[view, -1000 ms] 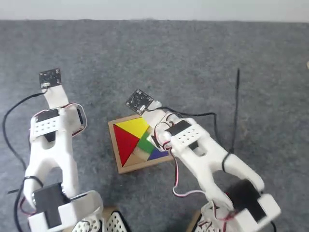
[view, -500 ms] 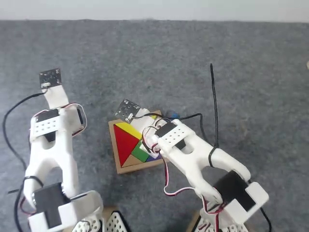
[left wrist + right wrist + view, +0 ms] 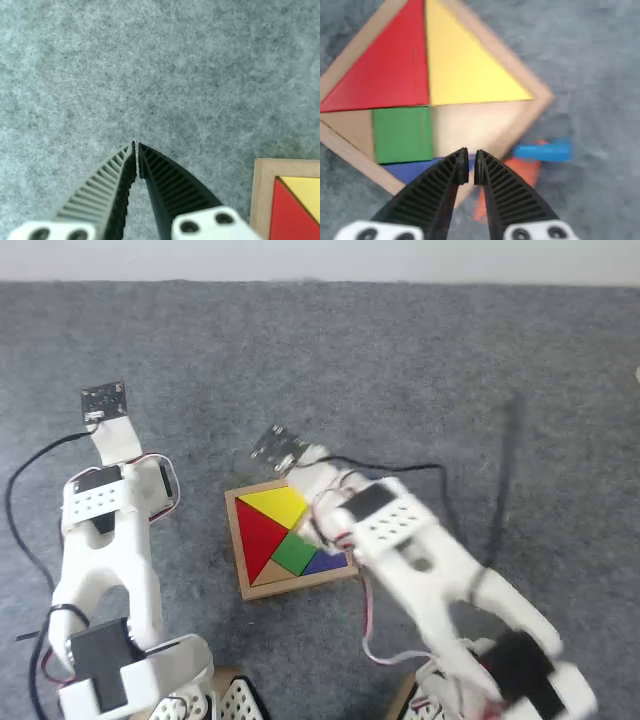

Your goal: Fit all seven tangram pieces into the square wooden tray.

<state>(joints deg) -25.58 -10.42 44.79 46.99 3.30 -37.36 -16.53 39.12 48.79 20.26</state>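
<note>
The square wooden tray point(image 3: 238, 540) lies between the two arms. It holds a yellow triangle point(image 3: 277, 506), a red triangle point(image 3: 258, 535), a green square point(image 3: 295, 553) and a dark blue piece point(image 3: 326, 563). In the right wrist view my right gripper point(image 3: 469, 161) is shut with nothing in it, hovering over a bare patch of the tray floor point(image 3: 475, 125). Just outside the tray rim point(image 3: 540, 95) lie an orange piece point(image 3: 520, 172) and a light blue piece point(image 3: 542, 151). My left gripper point(image 3: 136, 146) is shut and empty over bare carpet, beside a tray corner point(image 3: 260, 190).
Grey carpet covers the whole table around the tray. A black cable point(image 3: 510, 455) stands up to the right of the right arm. Both arm bases sit at the near edge.
The right arm shifted a little left over the tray, then back to the right, showing more of the green and blue pieces. The left arm has kept still.
</note>
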